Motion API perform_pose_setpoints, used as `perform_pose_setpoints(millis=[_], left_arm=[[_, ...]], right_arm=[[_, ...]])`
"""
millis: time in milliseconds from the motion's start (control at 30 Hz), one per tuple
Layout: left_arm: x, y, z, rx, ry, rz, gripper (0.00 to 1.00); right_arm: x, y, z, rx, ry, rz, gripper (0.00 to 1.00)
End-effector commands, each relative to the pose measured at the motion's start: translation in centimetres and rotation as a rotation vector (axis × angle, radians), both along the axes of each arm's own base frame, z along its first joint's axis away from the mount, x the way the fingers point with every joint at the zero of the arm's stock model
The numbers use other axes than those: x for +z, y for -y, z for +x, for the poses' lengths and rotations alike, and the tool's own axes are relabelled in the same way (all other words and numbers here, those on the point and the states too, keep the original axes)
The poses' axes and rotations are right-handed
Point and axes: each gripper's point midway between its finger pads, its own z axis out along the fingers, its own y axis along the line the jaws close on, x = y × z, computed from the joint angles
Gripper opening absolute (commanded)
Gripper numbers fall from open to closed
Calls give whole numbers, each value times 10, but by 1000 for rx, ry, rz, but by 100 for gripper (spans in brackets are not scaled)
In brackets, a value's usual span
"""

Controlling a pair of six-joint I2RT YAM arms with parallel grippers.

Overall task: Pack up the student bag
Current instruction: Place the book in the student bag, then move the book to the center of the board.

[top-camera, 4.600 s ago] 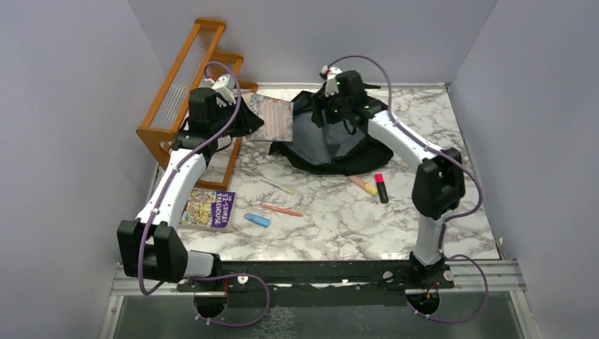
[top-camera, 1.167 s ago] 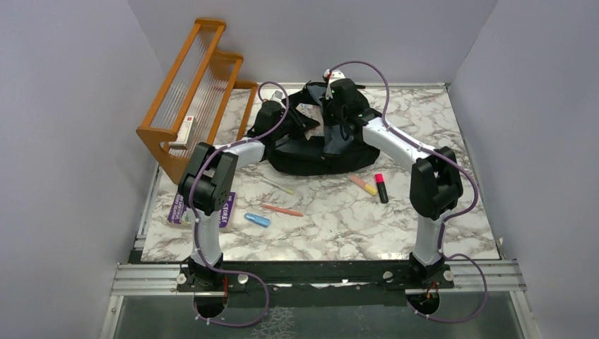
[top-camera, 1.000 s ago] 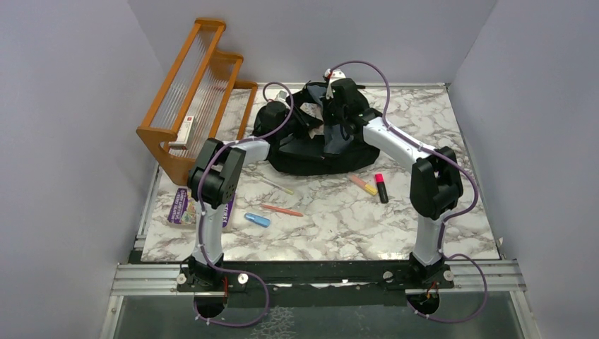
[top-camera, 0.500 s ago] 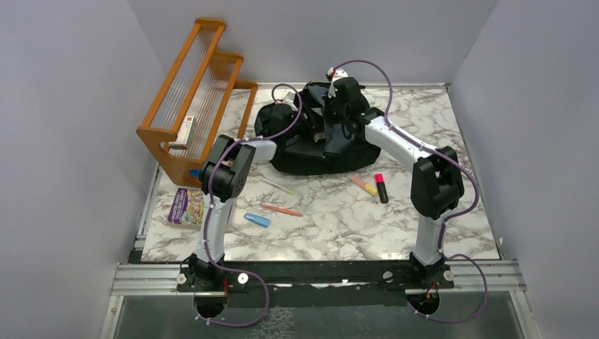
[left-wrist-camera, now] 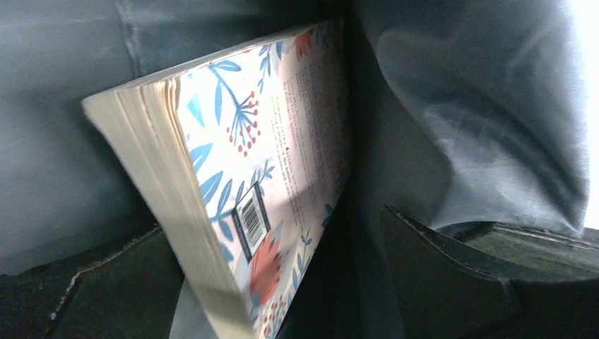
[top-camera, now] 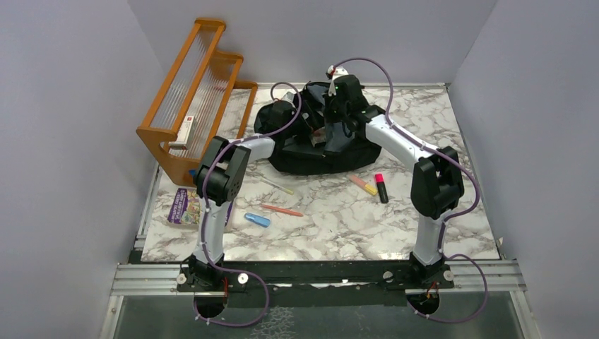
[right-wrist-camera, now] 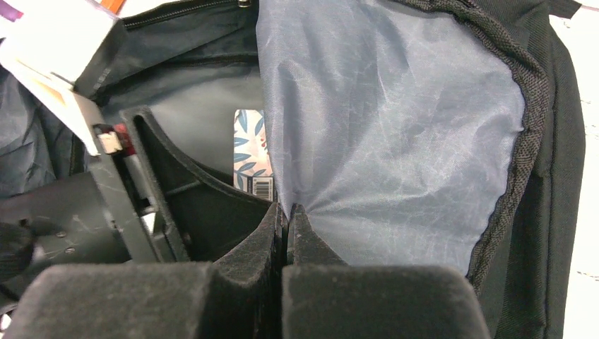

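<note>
The student bag (top-camera: 311, 161) lies open at the back of the table, its grey lining (right-wrist-camera: 395, 127) showing. My right gripper (right-wrist-camera: 288, 210) is shut on a fold of that lining and holds the mouth up. My left gripper (left-wrist-camera: 275, 222) is inside the bag, jaws wide open. A floral-covered book (left-wrist-camera: 268, 162) with a barcode stands tilted between its black fingers (left-wrist-camera: 438, 282), resting against the lining (left-wrist-camera: 466, 106). The same book (right-wrist-camera: 253, 162) shows deep in the bag in the right wrist view. From above, both grippers (top-camera: 316, 133) (top-camera: 337, 127) meet over the bag's opening.
A wooden rack (top-camera: 191, 92) stands at the back left with a small white item (top-camera: 185, 129) on it. A purple book (top-camera: 185, 206), a blue piece (top-camera: 257, 219), an orange pen (top-camera: 282, 210), a pale pen (top-camera: 277, 186) and two highlighters (top-camera: 364, 185) (top-camera: 381, 188) lie on the marble table.
My left gripper has opened and let go of the floral book inside the bag, after reaching further in. The right gripper has closed on the lining.
</note>
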Motion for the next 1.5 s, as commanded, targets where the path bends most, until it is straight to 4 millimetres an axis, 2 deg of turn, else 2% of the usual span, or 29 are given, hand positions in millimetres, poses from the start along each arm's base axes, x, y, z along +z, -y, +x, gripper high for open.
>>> perform_pose_setpoints(millis=[0, 233, 400, 633, 767, 933, 1067, 1233, 1333, 1467], left_arm=[[70, -22, 11, 86, 119, 121, 99], [98, -45, 1, 142, 126, 210, 99], [125, -67, -17, 197, 163, 261, 99], [154, -122, -60, 292, 224, 426, 99], [163, -167, -96, 391, 231, 533, 99], [153, -239, -158, 620, 155, 602, 99], [131, -279, -206, 760, 53, 594, 99], [90, -294, -238, 785, -94, 641, 99], [70, -295, -247, 768, -158, 663, 99], [45, -290, -254, 732, -231, 655, 99]], right_arm=[[46, -8, 9, 26, 100, 71, 0], [40, -5, 10, 22, 99, 78, 1], [33, 2, 11, 18, 89, 65, 1], [9, 10, 9, 12, 48, 57, 1], [-1, 14, 7, -1, 35, 56, 1], [-9, 16, 8, -6, 26, 54, 1], [-21, 19, 8, -11, 4, 46, 6], [-32, 27, 7, -29, -12, 20, 22], [-36, 30, 7, -30, -19, 5, 37], [-37, 33, 1, -34, -26, 2, 50]])
